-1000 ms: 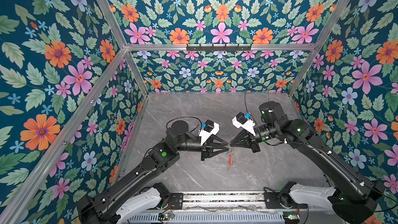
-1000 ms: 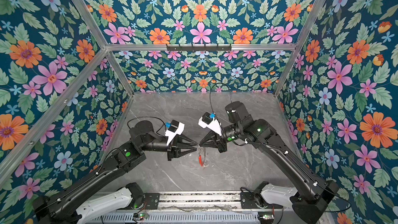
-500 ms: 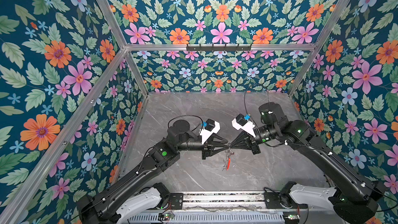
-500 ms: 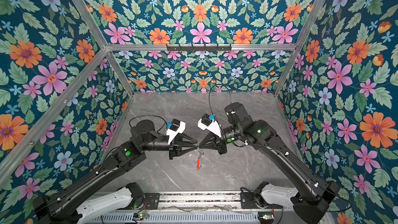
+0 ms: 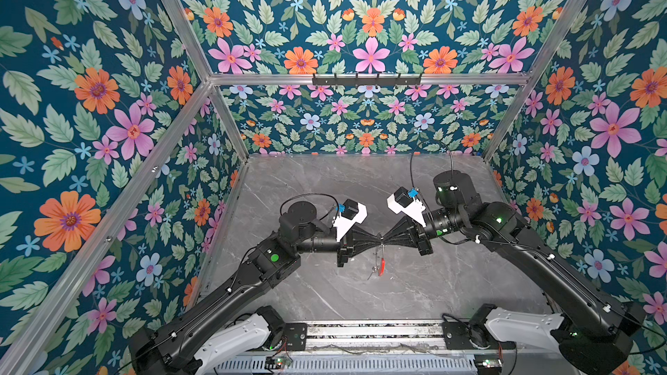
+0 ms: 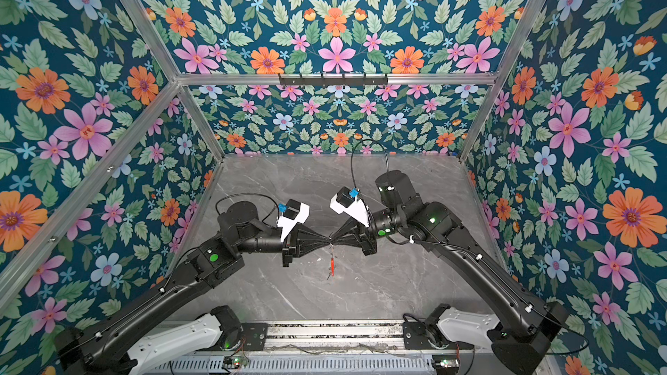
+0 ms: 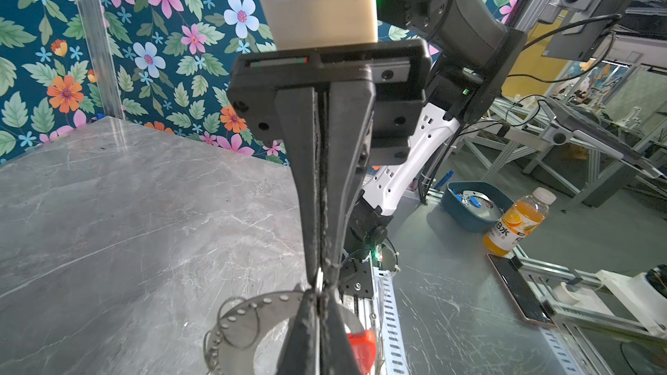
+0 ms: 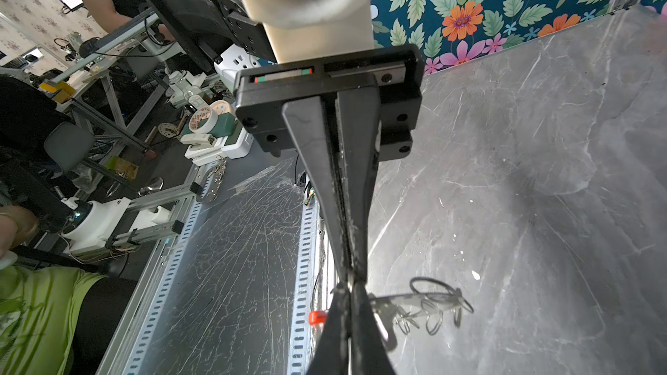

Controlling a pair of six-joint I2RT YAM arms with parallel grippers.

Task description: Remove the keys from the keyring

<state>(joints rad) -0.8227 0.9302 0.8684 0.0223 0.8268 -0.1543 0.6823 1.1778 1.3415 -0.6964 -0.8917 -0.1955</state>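
Observation:
In both top views my two grippers meet tip to tip above the middle of the table. The left gripper [image 5: 375, 239] [image 6: 326, 241] and the right gripper [image 5: 384, 238] [image 6: 335, 239] are both shut on the top of the keyring [image 5: 376, 255] [image 6: 331, 252]. The thin hoop hangs below them, clear of the table, with its red sleeve [image 5: 381, 267] [image 6: 331, 265] lowest. In the left wrist view my left gripper [image 7: 318, 295] pinches a silvery bit of the hoop, and the red sleeve [image 7: 361, 348] shows beside the fingers. The right gripper [image 8: 348, 288] is shut too, next to the red sleeve [image 8: 317, 317]. The keys are too small to tell apart.
The grey marble table [image 5: 451, 283] is walled by floral panels on three sides. A metal rail [image 5: 361, 333] runs along the front edge between the arm bases. The ring's wire loops hang above the table under the grippers.
My left gripper has closed onto the hoop beside the right gripper's tips. Both tips sit about as high as before, and the hanging ring has swung a little.

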